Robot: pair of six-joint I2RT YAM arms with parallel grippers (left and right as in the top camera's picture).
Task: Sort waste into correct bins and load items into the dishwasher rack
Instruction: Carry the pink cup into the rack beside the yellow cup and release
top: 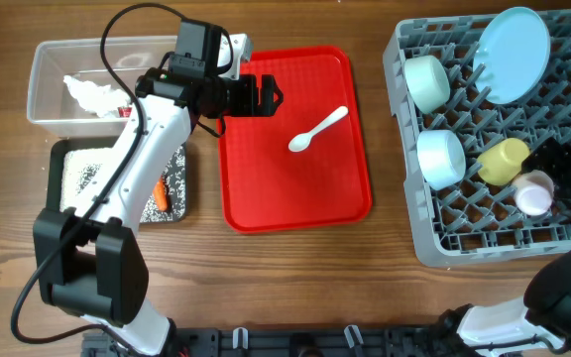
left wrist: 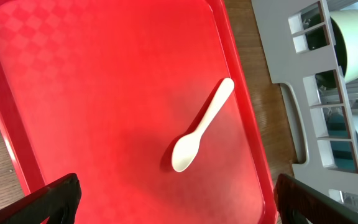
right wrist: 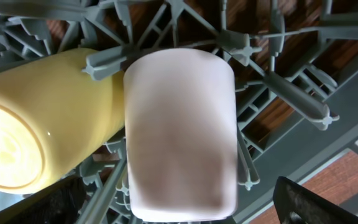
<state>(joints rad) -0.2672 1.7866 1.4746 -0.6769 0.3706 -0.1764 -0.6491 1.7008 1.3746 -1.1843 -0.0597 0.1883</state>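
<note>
A white spoon [top: 317,129] lies alone on the flat red tray [top: 266,198]; it also shows in the left wrist view [left wrist: 201,127]. My left gripper [top: 263,96] [left wrist: 176,208] is open and empty above the tray's far left part, short of the spoon. The grey dishwasher rack [top: 414,233] holds a light blue plate [top: 512,42], two bowls [top: 427,81] [top: 441,157], a yellow cup [top: 504,161] [right wrist: 36,124] and a pink cup [top: 534,193] [right wrist: 179,124]. My right gripper [top: 557,181] [right wrist: 179,208] is open, its fingers on either side of the pink cup and apart from it.
The clear tub [top: 48,59] at the far left holds crumpled tissue [top: 89,94] and a red wrapper scrap [top: 124,112]. The black tray [top: 57,149] in front of it holds white grains [top: 82,177] and a carrot [top: 162,191]. The left arm crosses above both bins.
</note>
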